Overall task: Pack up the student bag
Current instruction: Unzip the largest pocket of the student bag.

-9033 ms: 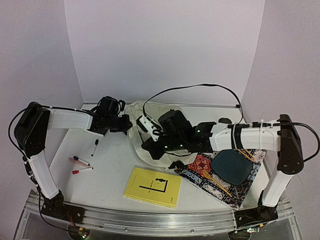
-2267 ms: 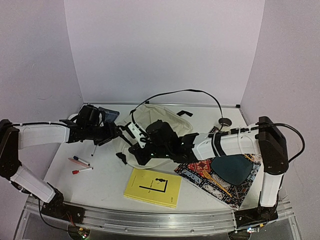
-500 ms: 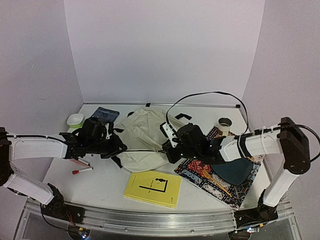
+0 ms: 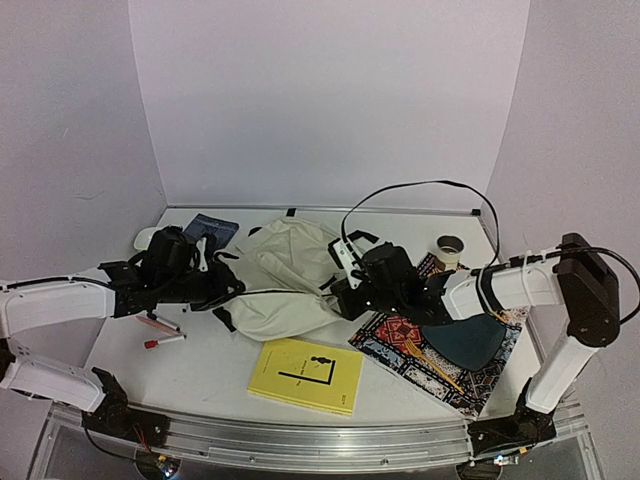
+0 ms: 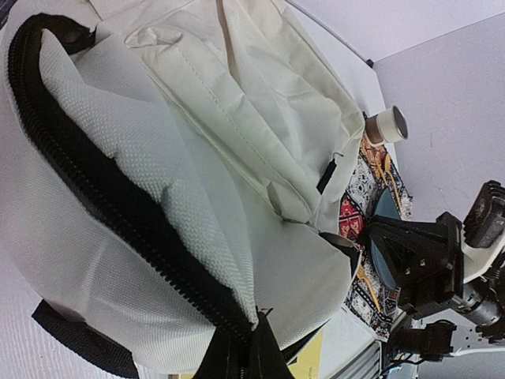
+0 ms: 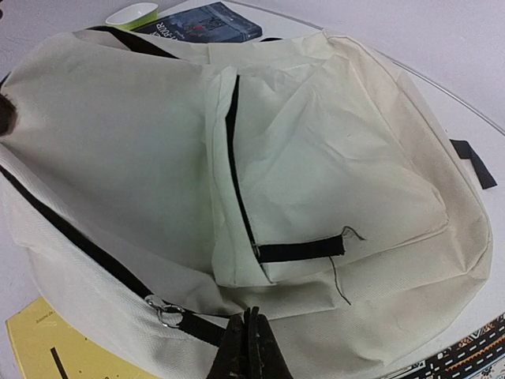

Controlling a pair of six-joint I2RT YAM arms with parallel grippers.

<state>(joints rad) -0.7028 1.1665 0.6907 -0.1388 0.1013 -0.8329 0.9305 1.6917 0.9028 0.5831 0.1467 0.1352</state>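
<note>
Lying on its side in the middle of the top view, the bag (image 4: 285, 285) rests on the table (image 4: 210, 385) between the two arms. The left gripper (image 4: 230, 293) comes in from the left of the frame and meets the bag's left end. In the left wrist view its jaws are closed together on the black zipper (image 5: 102, 205) at the bottom edge of the frame, with the mouth gaping above it and textured lining showing inside. The right gripper (image 4: 340, 297) reaches in from the right and meets the bag's right end. In the right wrist view its jaws are pinched shut on the end of a black strap at the bottom centre, just right of its metal ring (image 6: 167, 314).

A yellow book (image 4: 305, 373) lies below the bag, and a patterned placemat (image 4: 400, 335) carrying a dark plate (image 4: 462, 338) lies to the lower right. A blue book (image 4: 212, 227) and a bowl (image 4: 148, 238) sit at the upper left, a few pens (image 4: 160, 333) at the left, and a tape roll (image 4: 450, 247) at the upper right.
</note>
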